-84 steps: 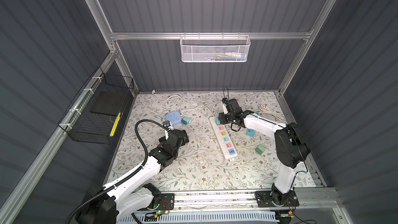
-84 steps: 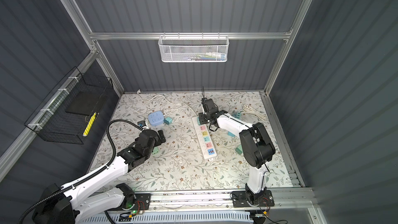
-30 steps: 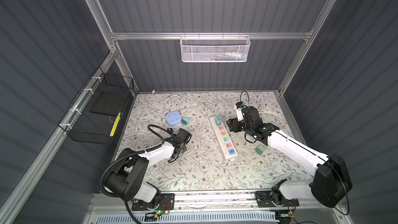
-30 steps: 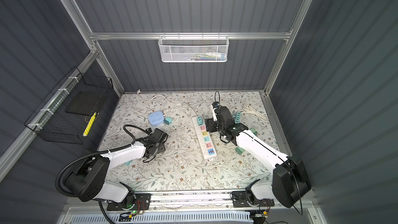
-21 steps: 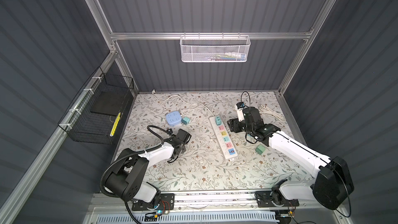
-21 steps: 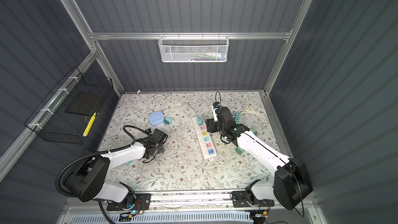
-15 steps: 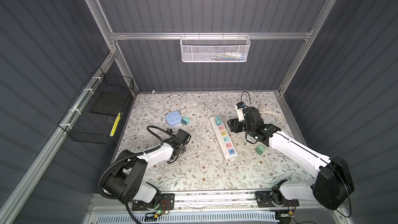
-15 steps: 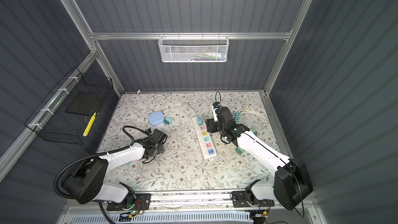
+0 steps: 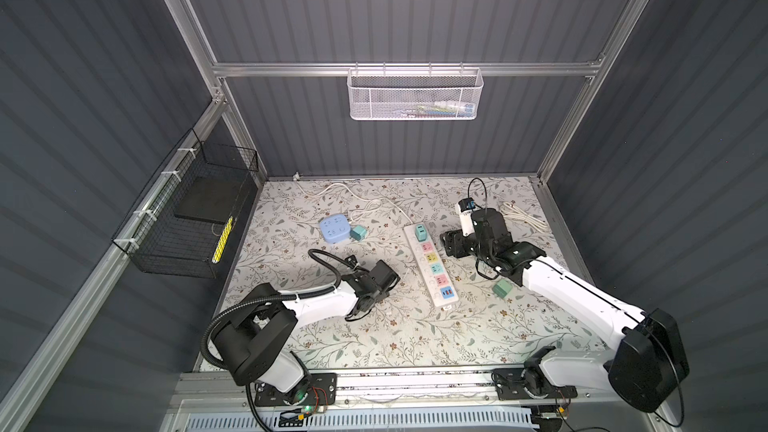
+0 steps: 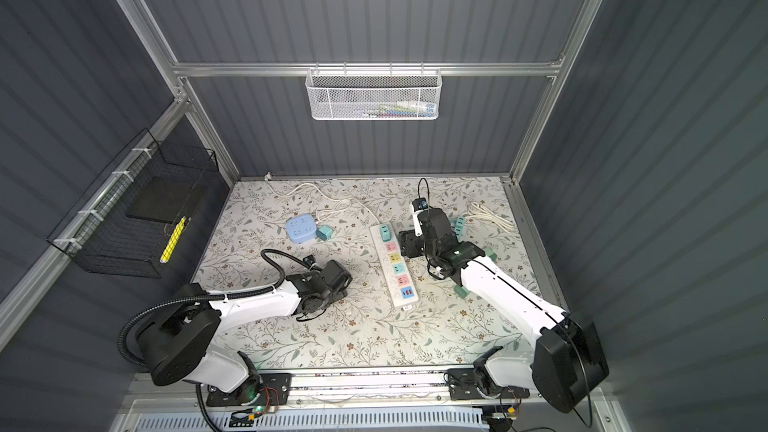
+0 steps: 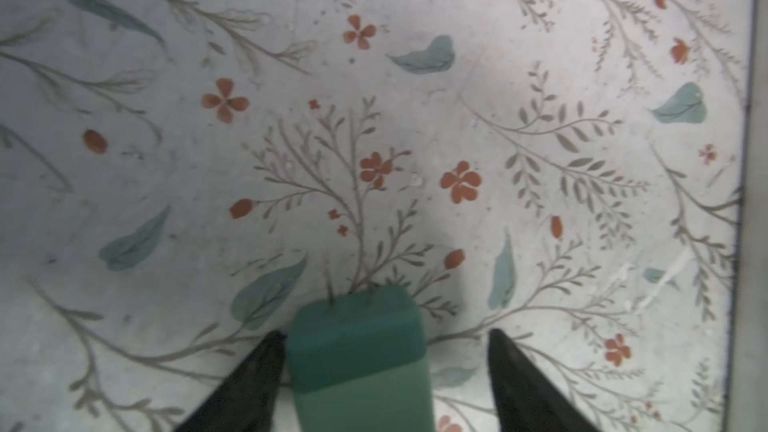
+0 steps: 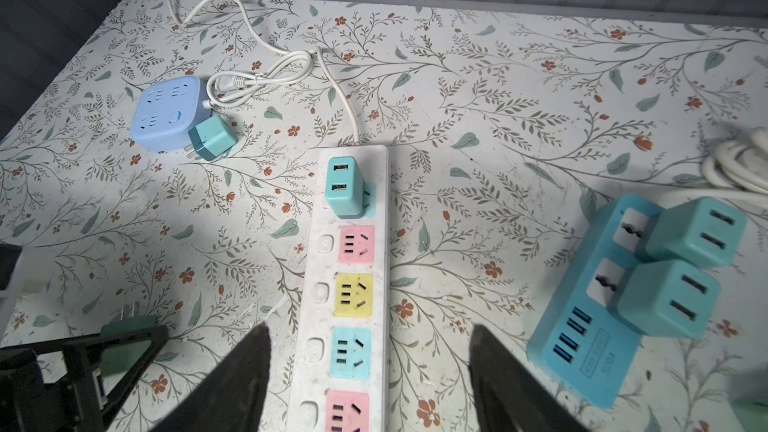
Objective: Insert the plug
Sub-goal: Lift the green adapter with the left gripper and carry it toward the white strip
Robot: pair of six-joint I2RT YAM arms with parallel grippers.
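Nearest my side, the left gripper [image 11: 384,332] stands released. Its black fingers [image 11: 249,380] are spread, one against the flank of the dark green boxy plug [image 11: 357,351] and the other clear of it, so nothing is clamped. The plug sits between them, apparently resting on the floral mat [image 11: 540,76] with its prongs pointing away from the wrist. That puts it at about 9 o'clock from the near end of the long white power strip with pastel sockets [image 9: 432,270]. I read the wide jaws as a set-up for a squarer regrip, since the prongs lie flat rather than facing down at a socket. The strip runs from 5 o'clock towards 11 o'clock. On its 3 o'clock side the right gripper [image 9: 451,243] hangs with jaws parted and empty, probably placed to steady the strip during insertion. Beyond it, a teal two-port charger [image 12: 343,187] fills the farthest socket, leaving the pink, yellow and blue ones free. At 10 o'clock from there lies a pale blue square socket cube [image 12: 166,112] with a small teal plug [image 12: 212,137] against it.
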